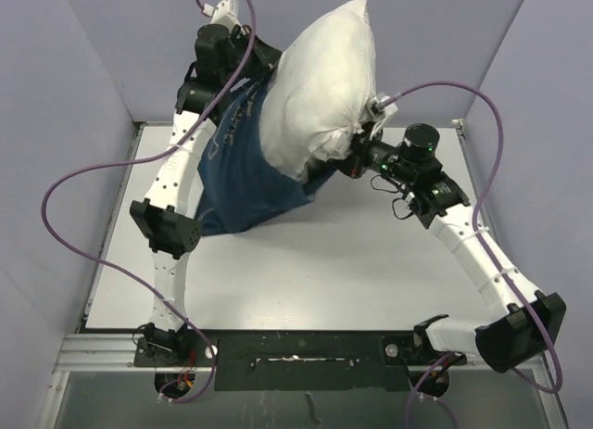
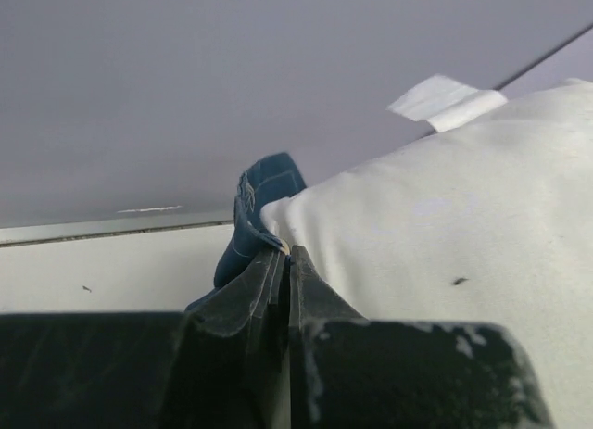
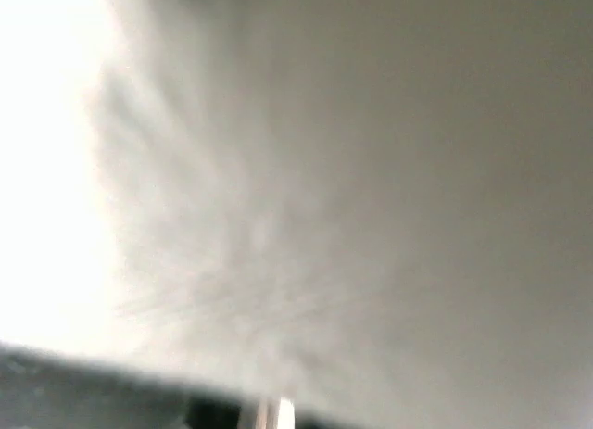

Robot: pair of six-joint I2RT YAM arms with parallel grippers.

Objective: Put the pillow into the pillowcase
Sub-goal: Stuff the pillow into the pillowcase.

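My left gripper [image 2: 285,253] is pinched together on a hem of the pillowcase [image 1: 243,183], which hangs below it. The pillow [image 1: 320,86] presses against the right side of those fingers. Its long axis rises steeply from my right gripper [image 1: 359,142], which is clamped on the gathered pucker. From that grip the case lies to the left and lower, so I judge the right arm must drive it leftward and down; whether any corner is already inside, I cannot tell
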